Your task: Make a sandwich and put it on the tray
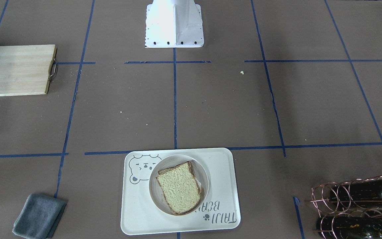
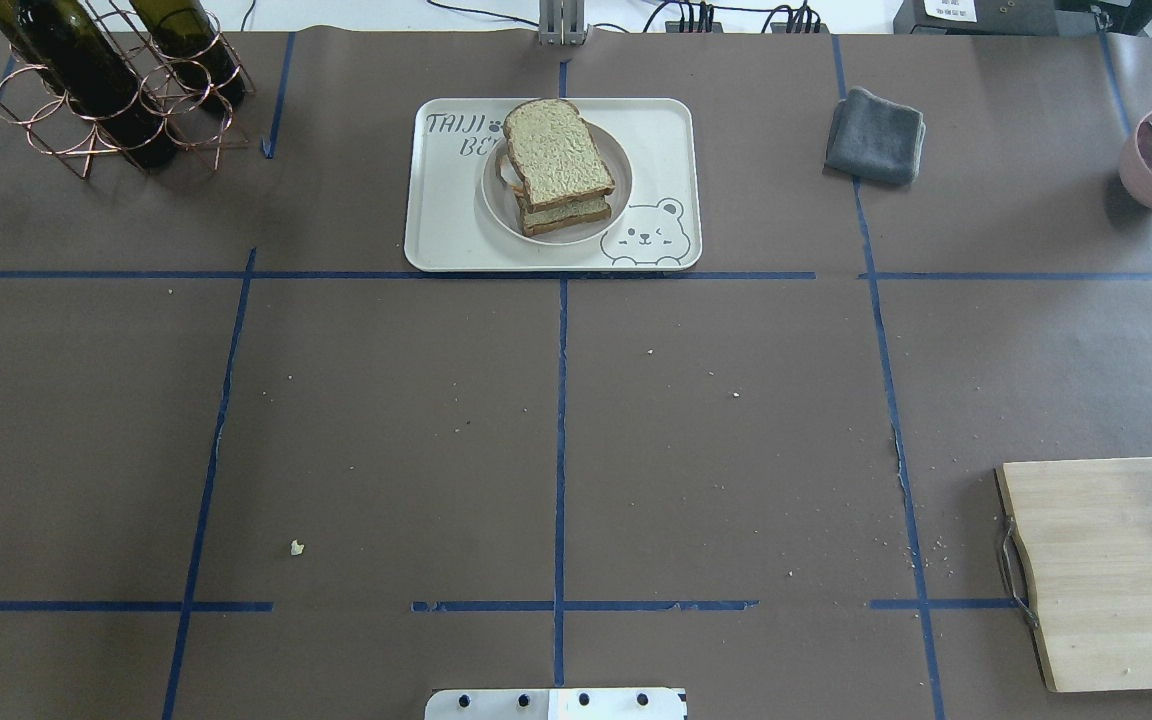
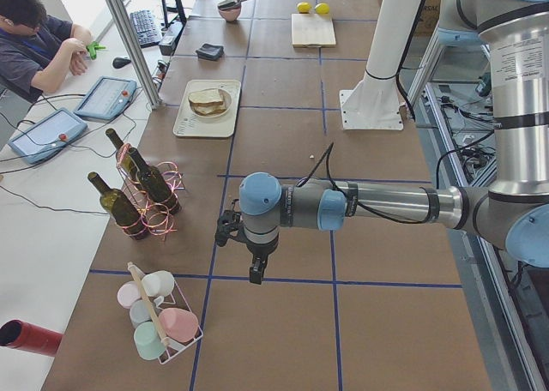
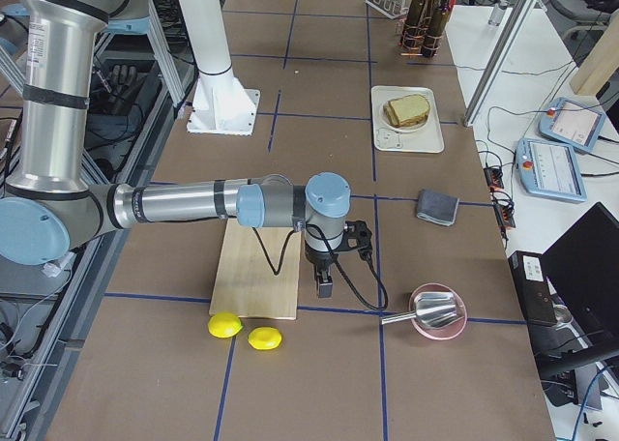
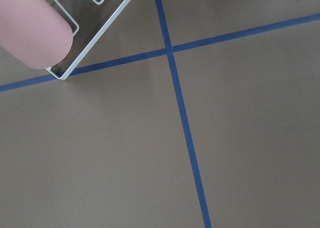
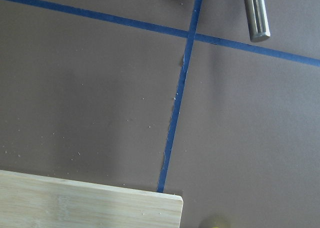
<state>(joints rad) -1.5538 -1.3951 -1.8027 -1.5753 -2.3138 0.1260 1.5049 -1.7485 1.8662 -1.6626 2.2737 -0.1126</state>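
Tray (image 2: 656,130) lettering (image 2: 456,124) — partly behind plate (image 2: 617,160)

The sandwich (image 2: 558,165) sits on a plate (image 2: 498,203) on the tray (image 2: 436,232).

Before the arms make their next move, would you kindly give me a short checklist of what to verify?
1. Sandwich stacked with its top slice on: ok.
2. Sandwich resting on the plate: ok.
3. Plate lying inside the tray rim: ok.
4. Left gripper well away from the tray: ok.
5. Right gripper well away from the tray, near the cutting board edge: ok.
6. Whether either gripper is open or shut: cannot tell.
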